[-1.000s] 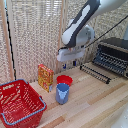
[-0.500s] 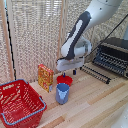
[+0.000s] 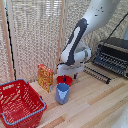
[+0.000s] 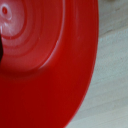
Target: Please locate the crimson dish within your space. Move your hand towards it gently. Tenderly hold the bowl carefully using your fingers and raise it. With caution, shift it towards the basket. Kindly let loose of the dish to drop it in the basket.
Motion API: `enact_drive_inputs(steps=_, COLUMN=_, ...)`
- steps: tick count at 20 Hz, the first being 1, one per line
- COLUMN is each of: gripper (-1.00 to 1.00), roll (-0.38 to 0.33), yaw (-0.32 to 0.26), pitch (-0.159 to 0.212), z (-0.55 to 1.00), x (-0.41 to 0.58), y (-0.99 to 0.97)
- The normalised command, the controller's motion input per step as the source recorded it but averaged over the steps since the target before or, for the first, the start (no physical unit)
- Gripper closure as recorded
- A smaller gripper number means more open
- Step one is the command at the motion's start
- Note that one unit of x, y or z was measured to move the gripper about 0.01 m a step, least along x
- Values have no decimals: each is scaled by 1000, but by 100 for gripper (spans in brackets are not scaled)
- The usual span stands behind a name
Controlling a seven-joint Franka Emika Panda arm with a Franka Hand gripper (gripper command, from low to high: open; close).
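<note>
Wrist view | crimson dish (image 4: 45,65) | glossy red, concentric rings inside

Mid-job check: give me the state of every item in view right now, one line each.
crimson dish: upright on the table, behind the blue cup; fills the wrist view, not lifted.
hand: low over the dish; fingers open.
basket: upright on the table at the exterior view's left, nothing seen inside.
blue cup: upright.
orange box: standing upright.
</note>
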Motion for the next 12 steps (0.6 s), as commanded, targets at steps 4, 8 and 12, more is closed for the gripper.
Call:
enact_drive_inputs(steps=4, gripper=100, roll=0, yaw=0, pitch=8, z=-156, x=68, y=-14)
enact_drive_inputs(steps=8, gripper=100, roll=0, yaw=1, pitch=0, z=-254, x=88, y=-21)
enact_drive_inputs(steps=12, gripper=100, roll=0, yaw=0, pitch=0, z=-116, x=111, y=-1)
